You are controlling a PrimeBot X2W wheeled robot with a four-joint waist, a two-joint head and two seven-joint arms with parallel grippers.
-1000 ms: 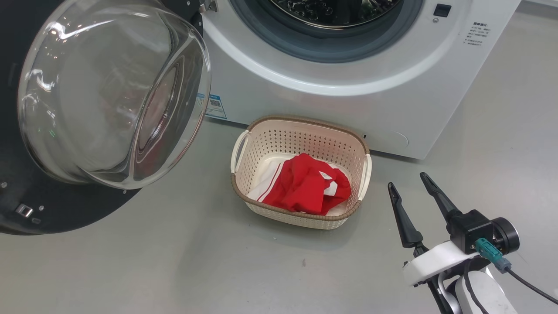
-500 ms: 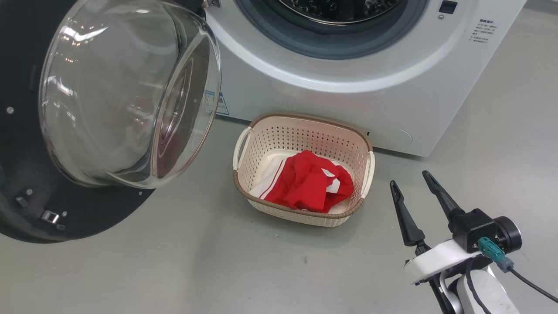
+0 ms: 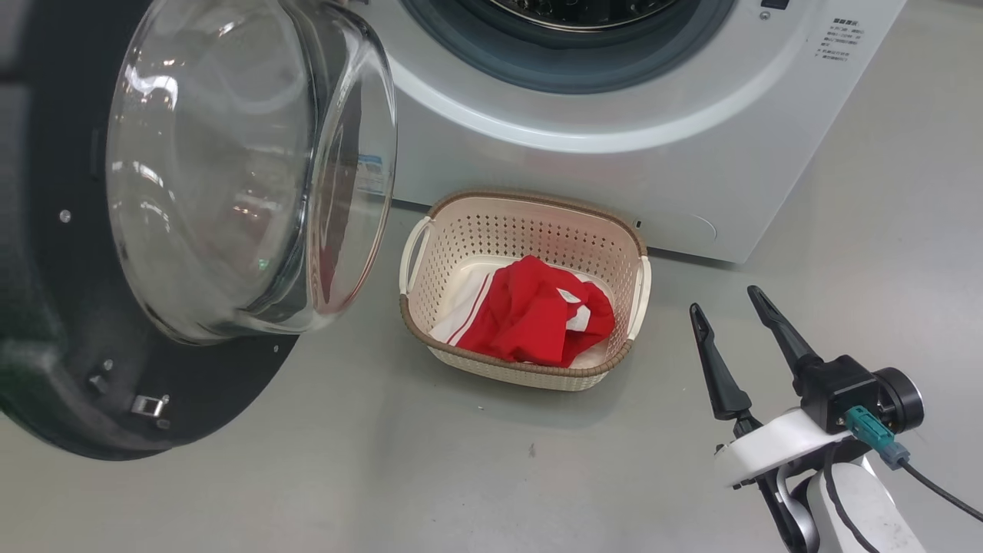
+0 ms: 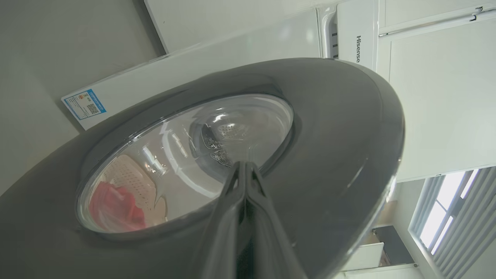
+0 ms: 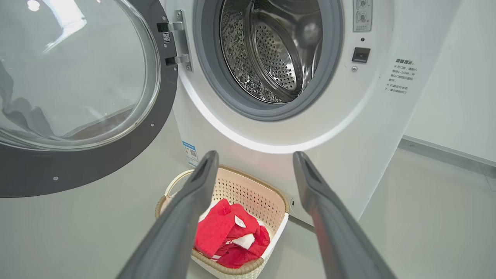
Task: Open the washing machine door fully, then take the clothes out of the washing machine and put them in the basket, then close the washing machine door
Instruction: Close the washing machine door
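as the door looms before the closed left pincer, right pincer gapes empty.

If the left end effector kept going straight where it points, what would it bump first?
Probably the washing machine door: the shut left end effector aims at its glass window, right in front. Whether they touch, I cannot tell.

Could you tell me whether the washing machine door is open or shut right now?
Open: the washing machine door stands swung out on its hinge, leaving the drum mouth uncovered.
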